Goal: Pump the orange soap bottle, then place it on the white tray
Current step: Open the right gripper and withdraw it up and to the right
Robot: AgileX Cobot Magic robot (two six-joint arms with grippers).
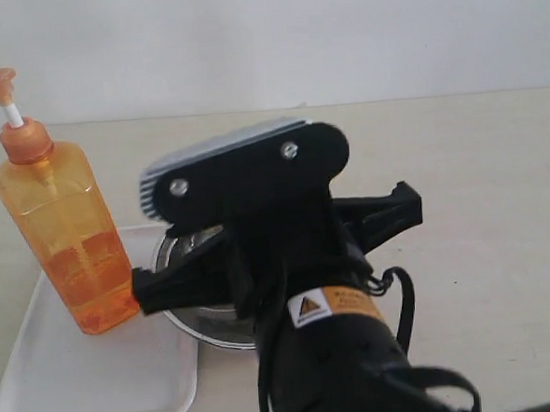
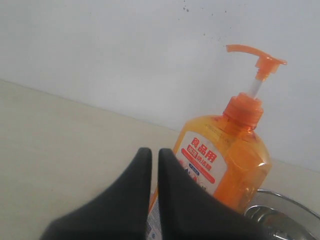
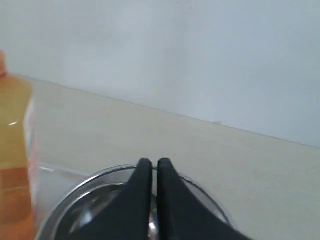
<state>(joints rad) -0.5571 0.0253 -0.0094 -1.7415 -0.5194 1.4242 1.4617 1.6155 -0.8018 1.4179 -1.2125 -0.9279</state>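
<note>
Arm (image 1: 331, 352) fills the foreground and half hides the bowl (image 1: 207, 324). Tray (image 1: 71, 386) lies on the surface, bottle (image 1: 67, 237) upright near its bowl-side edge. Left hand (image 2: 151, 155) shut, empty, back from bottle. Right hand (image 3: 151, 165) shut, empty, over bowl. Risk: left hand clips the tall bottle on moving in and tips it off the rim.

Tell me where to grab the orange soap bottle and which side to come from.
Grip the orange soap bottle at mid-body, jaws on two opposite flat faces, not the thin pump stem. It stands upright on the white tray, steel bowl close on its right in the exterior view, so a level approach from the left looks clearest.
</note>
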